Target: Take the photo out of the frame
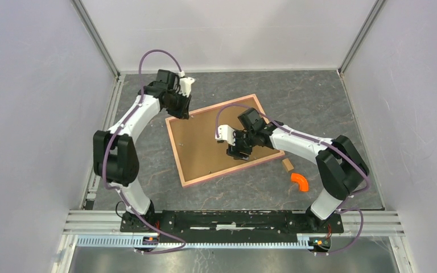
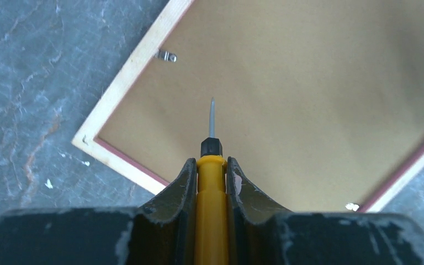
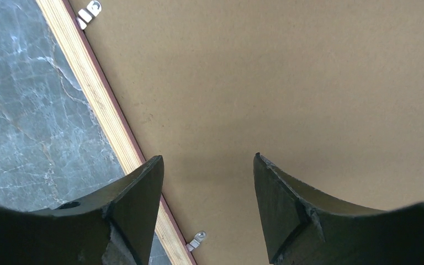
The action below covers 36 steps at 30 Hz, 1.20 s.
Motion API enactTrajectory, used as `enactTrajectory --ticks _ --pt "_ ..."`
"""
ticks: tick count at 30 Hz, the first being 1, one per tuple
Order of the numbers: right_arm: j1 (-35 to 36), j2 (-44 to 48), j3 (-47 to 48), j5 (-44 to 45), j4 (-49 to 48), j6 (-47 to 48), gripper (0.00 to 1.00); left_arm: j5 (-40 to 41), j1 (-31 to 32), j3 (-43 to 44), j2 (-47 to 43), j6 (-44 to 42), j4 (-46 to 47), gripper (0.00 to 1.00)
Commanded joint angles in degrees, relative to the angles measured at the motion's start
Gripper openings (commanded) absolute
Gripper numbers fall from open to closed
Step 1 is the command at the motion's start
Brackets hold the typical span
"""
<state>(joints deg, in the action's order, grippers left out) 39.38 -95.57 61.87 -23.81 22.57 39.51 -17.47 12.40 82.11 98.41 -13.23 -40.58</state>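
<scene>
On the bench [image 1: 330, 102] there is one frame [image 1: 216, 142], one small orange piece [image 1: 300, 181] and one small wooden block [image 1: 287, 165]. There are two grippers, the left gripper [image 2: 210, 165] and the right gripper [image 3: 208, 165], and one yellow tool [image 2: 211, 210]. On the back of the frame, the right wrist view shows two metal clips [image 3: 197, 240], and the left wrist view shows one clearly.

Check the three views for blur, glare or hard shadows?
Top external: sharp, even light, only soft shadows under the arms near the frame. Left wrist: left fingers and yellow screwdriver soft up close, frame back crisp. Right wrist: right fingers slightly blurred, faint shadow between them, no glare.
</scene>
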Motion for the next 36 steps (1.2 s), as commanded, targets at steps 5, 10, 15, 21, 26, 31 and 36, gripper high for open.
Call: enactTrajectory --ticks 5,10,15,21,26,31,36 --pt "0.16 -1.49 -1.66 2.2 -1.4 1.75 0.66 10.1 3.85 7.27 7.1 -4.55 3.35 0.02" --pt "0.37 -2.34 -1.4 1.07 0.03 2.42 0.65 11.45 4.4 10.04 10.47 -4.92 2.85 0.02" --pt "0.46 -2.81 -1.18 0.46 0.84 3.0 0.66 11.76 4.56 12.21 13.08 -4.87 2.72 0.02" --pt "0.78 -3.55 -1.13 1.3 1.51 3.53 0.65 13.18 4.65 13.94 15.63 -5.61 2.35 0.02" --pt "0.91 -4.16 -0.71 1.51 1.87 3.65 0.64 14.8 4.71 14.11 16.91 -6.79 2.39 0.02" --pt "0.93 -4.67 -0.6 2.04 2.13 4.09 0.63 16.44 4.67 13.11 16.75 -7.66 2.28 0.02" --pt "0.9 -4.8 -0.35 2.05 2.11 4.0 0.62 17.3 4.73 12.02 15.92 -8.97 1.35 0.02"
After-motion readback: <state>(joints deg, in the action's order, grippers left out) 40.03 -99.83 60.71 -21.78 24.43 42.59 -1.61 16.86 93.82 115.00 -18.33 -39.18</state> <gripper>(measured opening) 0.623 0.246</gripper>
